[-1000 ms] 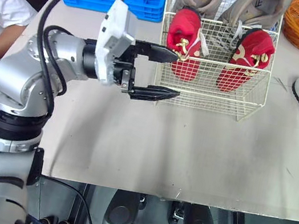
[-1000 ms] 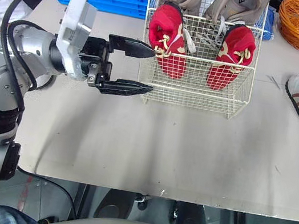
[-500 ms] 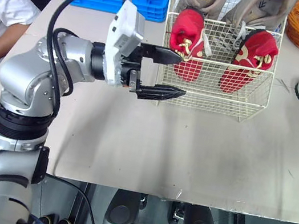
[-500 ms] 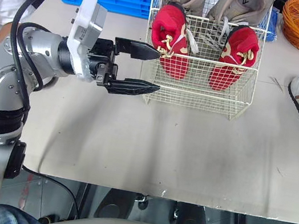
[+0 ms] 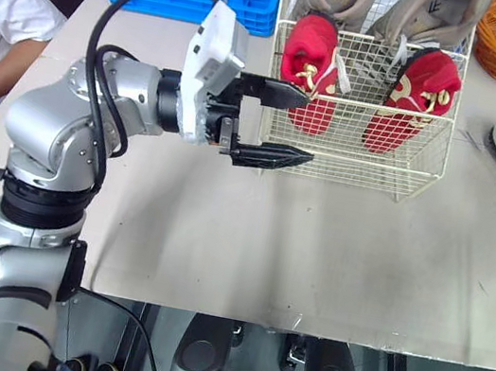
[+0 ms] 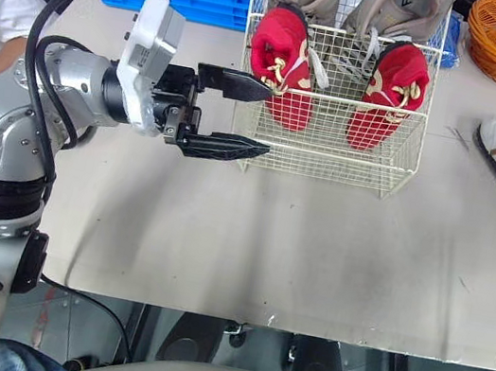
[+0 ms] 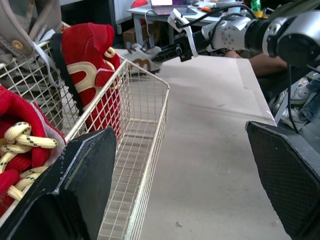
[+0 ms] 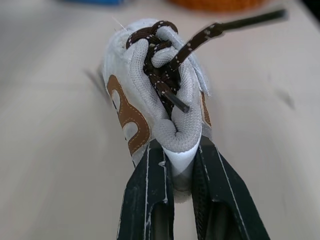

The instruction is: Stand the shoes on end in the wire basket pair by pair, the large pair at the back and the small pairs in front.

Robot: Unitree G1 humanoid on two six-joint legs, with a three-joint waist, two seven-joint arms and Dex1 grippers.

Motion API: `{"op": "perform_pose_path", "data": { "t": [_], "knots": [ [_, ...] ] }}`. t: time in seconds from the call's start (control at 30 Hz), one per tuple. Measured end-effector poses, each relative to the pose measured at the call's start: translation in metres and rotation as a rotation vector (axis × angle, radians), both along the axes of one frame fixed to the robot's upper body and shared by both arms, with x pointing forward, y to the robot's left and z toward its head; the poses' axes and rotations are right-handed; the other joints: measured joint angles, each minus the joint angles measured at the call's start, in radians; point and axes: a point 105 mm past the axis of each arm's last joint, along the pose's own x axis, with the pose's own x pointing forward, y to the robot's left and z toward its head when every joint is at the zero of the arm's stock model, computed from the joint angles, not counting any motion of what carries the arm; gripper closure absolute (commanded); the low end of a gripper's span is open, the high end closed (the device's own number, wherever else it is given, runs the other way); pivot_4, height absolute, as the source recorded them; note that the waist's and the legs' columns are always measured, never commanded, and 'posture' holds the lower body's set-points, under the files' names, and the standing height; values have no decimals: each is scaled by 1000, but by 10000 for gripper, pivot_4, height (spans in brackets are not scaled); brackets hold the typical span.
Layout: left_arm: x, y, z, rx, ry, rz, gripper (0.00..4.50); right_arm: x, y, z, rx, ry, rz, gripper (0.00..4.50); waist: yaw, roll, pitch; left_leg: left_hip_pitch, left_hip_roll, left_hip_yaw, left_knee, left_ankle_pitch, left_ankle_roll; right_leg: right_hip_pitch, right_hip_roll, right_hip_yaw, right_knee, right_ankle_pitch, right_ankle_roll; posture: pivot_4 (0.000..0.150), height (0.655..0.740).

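— Gripping what, the right gripper [image 8: 178, 150]?
— The grey shoe [image 8: 145, 85] is pinched by its heel, perhaps raised, right of the wire basket [image 5: 347, 169]; the left gripper [image 5: 308, 129] is spread wide, empty, at its corner

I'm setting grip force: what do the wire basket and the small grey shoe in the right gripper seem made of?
Wire basket: thin metal wire in a welded grid, apparently with a cream coating. Grey shoe: soft knit textile upper with a visible ribbed weave, brown trim that may be synthetic leather, and woven speckled laces.
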Motion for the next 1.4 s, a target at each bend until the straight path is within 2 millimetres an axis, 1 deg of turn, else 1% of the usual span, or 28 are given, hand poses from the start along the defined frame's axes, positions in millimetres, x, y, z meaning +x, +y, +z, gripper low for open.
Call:
{"op": "perform_pose_path", "data": {
  "t": [0.03, 0.07, 0.17, 0.23, 0.27, 0.37, 0.4, 0.43, 0.47, 0.53, 0.57, 0.6, 0.63, 0.67, 0.73, 0.77, 0.8, 0.87, 0.9, 1.0, 1.07, 1.17, 1.2, 1.3, 1.4],
  "knots": [
    [0, 0, 0, -2, -5, -1, 0, -1, 2, 5, -9, -33, 2, 44412, 0, 0, 0, 0, 0, 0, 0, 0, 0, 0, 0, 0, 0, 0, 0, 1500, 6860],
    [0, 0, 1, -4, -8, -2, 0, -2, 5, 16, -14, -99, 0, 44412, 0, 0, 0, 0, 0, 0, 0, 0, 0, 0, 0, 0, 0, 0, 0, 1500, 6860],
    [1, 0, 0, -3, -9, -9, 0, -6, 7, 38, -26, -200, -11, 44412, 1, 1, 0, 0, 0, 0, 0, 0, 0, 0, 0, 0, 0, 0, 0, 1500, 6860],
    [3, 1, 0, -6, -10, -11, 0, -12, 17, 61, 1, -324, 3, 44412, 1, 1, 0, 0, 0, 0, 0, 0, 0, 0, 0, 0, 0, 0, 0, 1500, 6860],
    [5, 3, 0, -6, -11, -10, 0, -16, 30, 79, 22, -412, 44, 44412, 0, 2, 0, 0, 0, 0, 0, 0, 0, 0, 0, 0, 0, 0, 0, 1500, 6860],
    [8, 5, 3, -5, -23, -10, 0, -32, 68, 120, 18, -568, 192, 44412, -1, 3, 1, 0, 0, 0, 0, 0, 0, -1, 1, 1, 0, 0, 0, 1500, 6860],
    [10, 7, 4, -4, -27, -8, 0, -39, 86, 132, 17, -621, 259, 44412, -1, 3, 1, 0, 0, 0, 0, 0, 0, -1, 1, 1, 0, 0, 0, 1500, 6860],
    [13, 9, 5, -5, -31, -7, 0, -47, 112, 145, 12, -674, 350, 44412, -1, 3, 1, 0, 1, 0, 0, 0, 0, -1, 1, 1, 0, 0, 0, 1500, 6860],
    [15, 11, 7, -7, -37, -6, 0, -53, 134, 154, -6, -703, 432, 44412, -1, 3, 1, 0, 1, 0, 0, 0, 0, -1, 1, 1, 0, 0, 0, 1500, 6860],
    [18, 15, 7, -7, -41, -10, 0, -62, 165, 162, -27, -719, 552, 44412, 0, 3, 1, 0, 0, 0, 0, 0, 0, -1, 1, 1, 0, 0, 0, 1500, 6860],
    [19, 18, 6, -8, -38, -12, 0, -66, 179, 162, -31, -713, 612, 44412, 1, 3, 1, 0, 0, 0, 0, 0, 0, -1, 1, 1, 0, 0, 0, 1500, 6860],
    [22, 23, 5, -5, -35, -11, 0, -70, 198, 161, -48, -690, 695, 44412, 2, 3, 1, 0, 0, 0, 0, 0, 0, -1, 1, 1, 0, 0, 0, 1500, 6860],
    [23, 27, 5, -6, -33, -8, 0, -73, 211, 158, -74, -665, 757, 44412, 3, 3, 1, -1, 0, 0, 0, 0, 0, -1, 1, 1, 0, 0, 0, 1500, 6860],
    [24, 29, 6, -10, -31, -7, 0, -76, 219, 155, -106, -642, 802, 44412, 4, 3, 1, -1, 0, 0, 0, 0, 0, -1, 1, 1, 0, 0, 0, 1500, 6860],
    [23, 38, 9, -24, -28, -14, 0, -83, 238, 146, -228, -569, 928, 44412, 4, 3, 1, -2, 0, -1, 0, 0, 0, -1, 1, 0, -1, 0, 0, 1500, 6860],
    [22, 41, 10, -18, -30, -14, 0, -86, 243, 142, -275, -543, 966, 44412, 3, 3, 1, -1, 0, -1, 0, 0, 0, -1, 1, 0, -1, 0, 0, 1500, 6860],
    [20, 48, 11, 3, -33, -18, 0, -89, 250, 134, -369, -496, 1031, 44412, 1, 3, 1, -1, 0, -1, 0, 0, 0, -1, 1, 0, -1, 0, 0, 1500, 6860],
    [17, 55, 12, 12, -38, -18, 0, -92, 255, 123, -480, -440, 1105, 44412, 0, 3, 1, -1, 0, -1, 0, 0, 0, -1, 1, 0, -1, 0, 0, 1500, 6860],
    [16, 59, 13, 14, -39, -16, 0, -94, 259, 117, -538, -424, 1148, 44412, 0, 3, 1, -1, 0, -1, 0, 0, 0, -1, 1, 0, -1, 0, 0, 1500, 6860],
    [12, 64, 9, 22, -18, -31, 0, -98, 267, 109, -700, -417, 1248, 44412, -2, 3, 1, -1, 0, 0, 0, 0, 0, -1, 1, 1, 0, 0, 0, 1500, 6860],
    [8, 64, 7, 9, 7, -53, 0, -97, 274, 106, -907, -455, 1307, 44412, -2, 3, 1, -1, 0, 0, 0, 0, 0, -2, 1, 1, 0, 0, 0, 1500, 6860],
    [2, 55, 7, -9, 18, -88, 0, -89, 281, 109, -1178, -563, 1320, 44412, 0, 3, 1, -1, 0, 0, 1, 0, 0, -2, 1, 1, 0, 0, 0, 1500, 6860],
    [1, 53, 6, -9, 21, -93, 0, -88, 283, 110, -1212, -586, 1317, 44412, 0, 2, 1, -1, 0, 0, 1, 0, 0, -2, 1, 1, 0, 0, 0, 1500, 6860],
    [2, 40, -4, 5, 69, -103, 0, -80, 294, 119, -1431, -748, 1283, 44412, -1, 2, 1, -1, 0, 0, 1, 0, 0, -2, 1, 1, 0, 0, 0, 1500, 6860],
    [4, 30, -15, 24, 117, -109, 0, -76, 301, 125, -1557, -878, 1245, 44412, -1, 2, 1, -1, 0, 0, 1, 0, 0, -3, 1, 1, 0, 0, 0, 1500, 6860]
  ]
}}
